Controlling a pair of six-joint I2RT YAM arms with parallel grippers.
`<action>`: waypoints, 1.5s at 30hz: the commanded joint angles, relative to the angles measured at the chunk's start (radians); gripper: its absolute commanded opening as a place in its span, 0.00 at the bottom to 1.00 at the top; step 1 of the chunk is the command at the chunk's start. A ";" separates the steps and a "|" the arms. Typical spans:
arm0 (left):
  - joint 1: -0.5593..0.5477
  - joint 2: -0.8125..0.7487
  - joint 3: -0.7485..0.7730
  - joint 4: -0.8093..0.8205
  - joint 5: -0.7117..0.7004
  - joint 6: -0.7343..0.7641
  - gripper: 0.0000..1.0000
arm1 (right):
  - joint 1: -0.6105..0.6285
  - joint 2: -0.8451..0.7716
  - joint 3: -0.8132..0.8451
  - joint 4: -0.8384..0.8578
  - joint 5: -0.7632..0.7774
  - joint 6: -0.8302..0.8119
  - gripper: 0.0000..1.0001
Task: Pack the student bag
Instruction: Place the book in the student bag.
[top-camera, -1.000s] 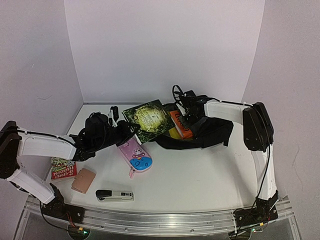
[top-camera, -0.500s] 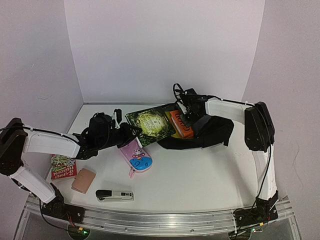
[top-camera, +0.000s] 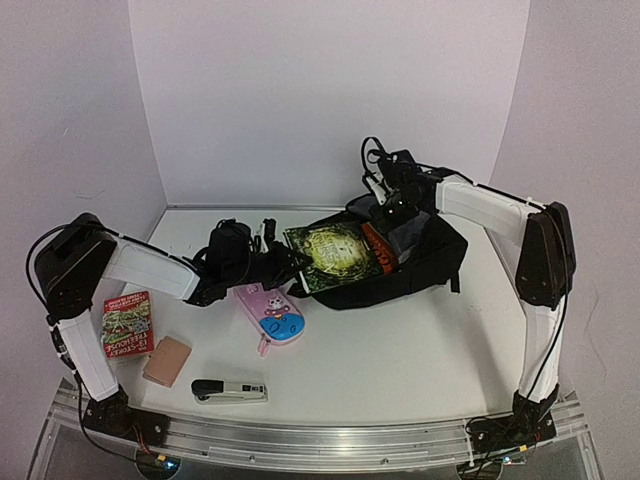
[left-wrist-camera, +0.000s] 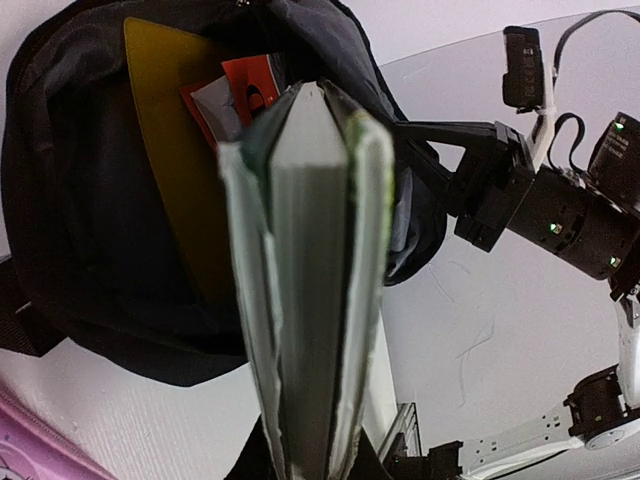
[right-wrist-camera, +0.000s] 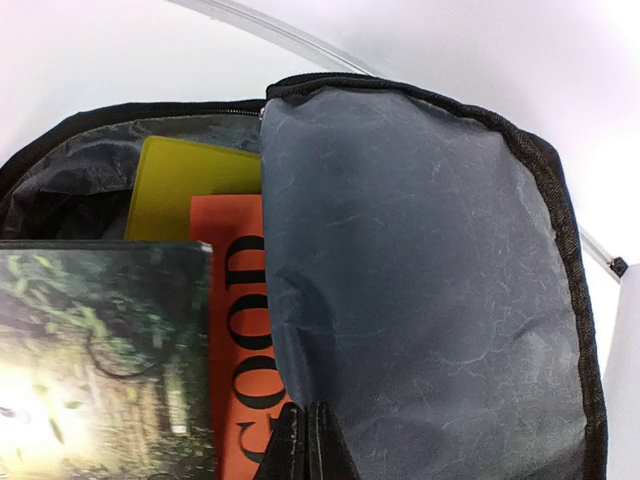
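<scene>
Black fabric forms the soft walls of the student bag (top-camera: 425, 268), which lies slumped at the back right of the white surface (top-camera: 400, 350) with its mouth facing left. The right tool (top-camera: 393, 205) is pinched fully closed on the grey lining flap at the upper rim and holds it up, so the mouth gapes. The left tool (top-camera: 283, 266) is clamped on the near edge of a green book (top-camera: 337, 255). The book's far end crosses the lower rim into the opening.

Inside, an orange book (right-wrist-camera: 235, 330) lies touching the green one, and a yellow sheet (right-wrist-camera: 185, 180) stands behind both against the dark back wall. The raised flap overhangs the orange book's right side. A pink pencil case (top-camera: 270, 312) lies just in front of the left tool, near the lower rim but apart from it. A stapler (top-camera: 228, 390), a red book (top-camera: 126, 323) and a tan block (top-camera: 167, 360) sit front left, well apart from the bag.

The lining is crinkled grey, edged in black binding.
</scene>
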 joint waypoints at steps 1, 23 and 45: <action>0.021 0.074 0.118 0.231 0.070 -0.094 0.00 | 0.010 -0.078 -0.001 0.025 -0.062 0.035 0.00; 0.122 0.330 0.160 0.588 0.100 -0.485 0.00 | 0.009 -0.079 -0.017 0.007 -0.143 0.064 0.00; 0.012 0.589 0.805 -0.170 0.119 -0.262 0.42 | 0.004 -0.029 0.090 -0.036 -0.214 0.157 0.00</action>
